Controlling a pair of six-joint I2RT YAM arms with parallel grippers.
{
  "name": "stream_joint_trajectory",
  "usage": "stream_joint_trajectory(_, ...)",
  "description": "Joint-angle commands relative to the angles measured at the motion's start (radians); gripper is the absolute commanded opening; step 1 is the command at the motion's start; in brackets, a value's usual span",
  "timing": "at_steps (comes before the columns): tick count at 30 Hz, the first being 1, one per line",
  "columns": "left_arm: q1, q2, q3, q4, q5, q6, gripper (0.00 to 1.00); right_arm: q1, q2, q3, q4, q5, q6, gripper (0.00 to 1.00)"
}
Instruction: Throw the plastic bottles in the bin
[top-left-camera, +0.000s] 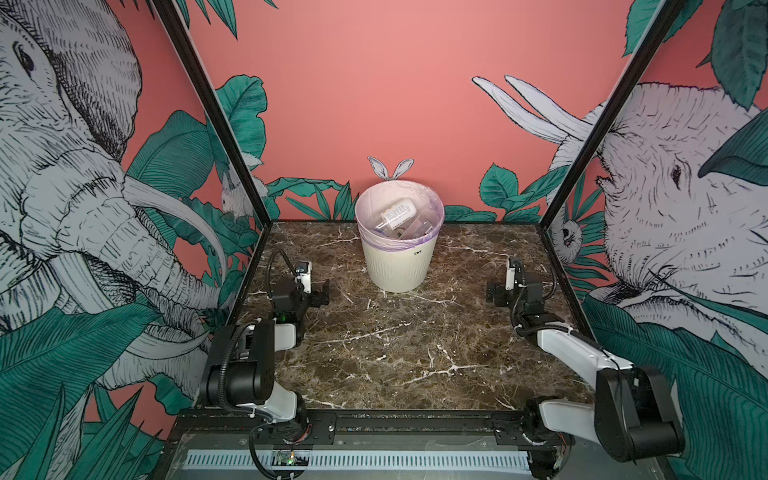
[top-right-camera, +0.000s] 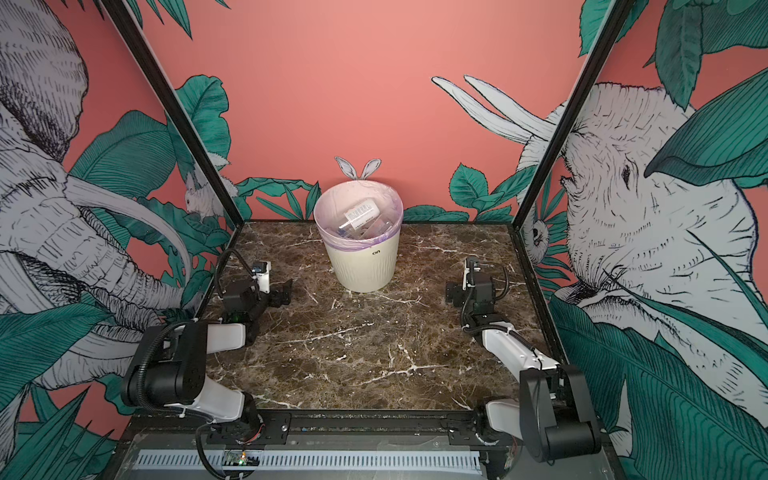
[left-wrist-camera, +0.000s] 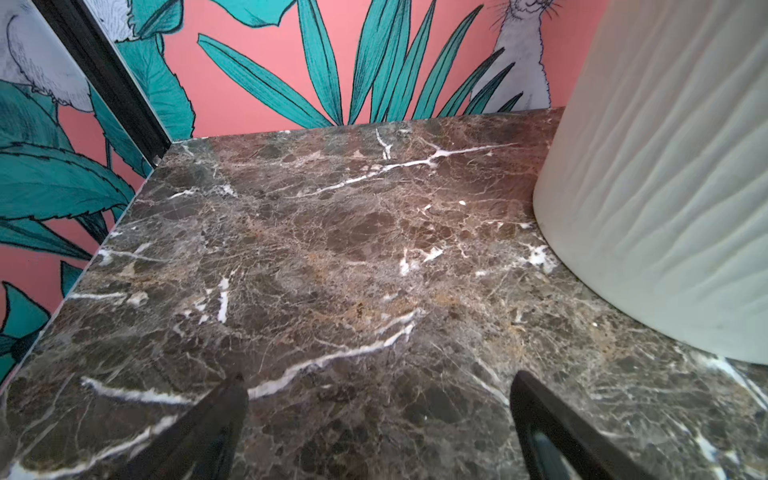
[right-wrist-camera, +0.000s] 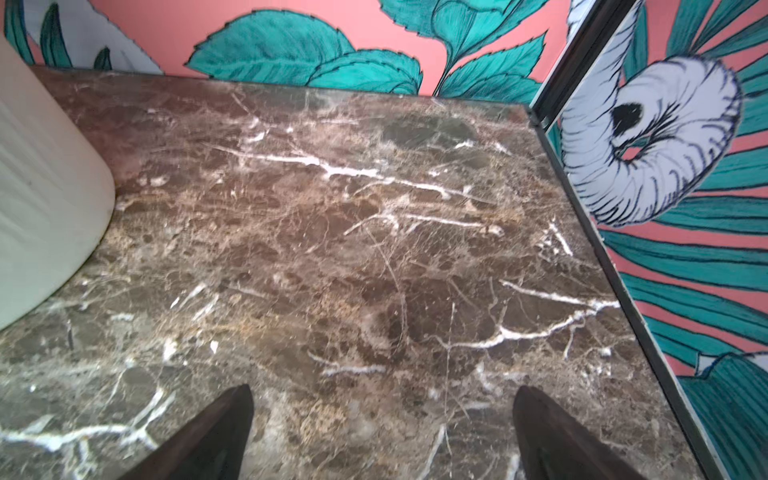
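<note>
The cream ribbed bin (top-left-camera: 399, 266) (top-right-camera: 365, 270) stands at the back middle of the table, lined with a pale lilac bag. Several plastic bottles (top-left-camera: 398, 212) (top-right-camera: 361, 214) lie inside it, the topmost white with a barcode label. No bottle shows on the table. My left gripper (top-left-camera: 322, 293) (top-right-camera: 284, 293) sits low, left of the bin, open and empty. My right gripper (top-left-camera: 494, 295) (top-right-camera: 453, 293) sits low on the bin's right, also open and empty. In the wrist views each open gripper (left-wrist-camera: 378, 386) (right-wrist-camera: 382, 395) has only marble between its fingers, with the bin's wall (left-wrist-camera: 665, 187) (right-wrist-camera: 41, 187) to one side.
The dark brown marble tabletop (top-left-camera: 395, 353) is boxed in by patterned walls at the back and both sides, with black frame posts at the back corners. Both arms are folded near the front corners.
</note>
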Motion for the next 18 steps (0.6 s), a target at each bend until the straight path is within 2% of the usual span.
stream_joint_trajectory(1,-0.004,-0.008,-0.023,0.057,-0.038,-0.009,1.00,-0.013,0.005,-0.019,0.086,-0.005,-0.016,1.00)
stream_joint_trajectory(4,-0.034,0.010,-0.019,0.052,-0.119,0.002,1.00,-0.026,0.014,-0.025,0.099,-0.007,-0.017,1.00)
stream_joint_trajectory(5,-0.039,0.044,-0.030,0.121,-0.143,0.000,1.00,-0.031,0.016,-0.029,0.107,-0.009,-0.016,1.00)
stream_joint_trajectory(6,-0.042,0.066,-0.047,0.188,-0.138,-0.003,1.00,-0.034,0.018,-0.032,0.112,-0.009,-0.016,1.00)
stream_joint_trajectory(8,-0.040,0.024,-0.028,0.068,-0.138,0.001,0.99,-0.040,0.020,-0.042,0.128,-0.012,-0.018,1.00)
stream_joint_trajectory(10,-0.041,0.056,-0.033,0.146,-0.104,0.015,1.00,-0.046,0.023,-0.051,0.148,-0.014,-0.026,1.00)
stream_joint_trajectory(12,-0.045,0.036,-0.011,0.053,-0.048,0.044,1.00,-0.049,0.036,-0.061,0.179,-0.013,-0.037,1.00)
stream_joint_trajectory(18,-0.052,0.038,-0.011,0.062,-0.054,0.050,1.00,-0.055,0.115,-0.092,0.316,-0.002,-0.083,1.00)
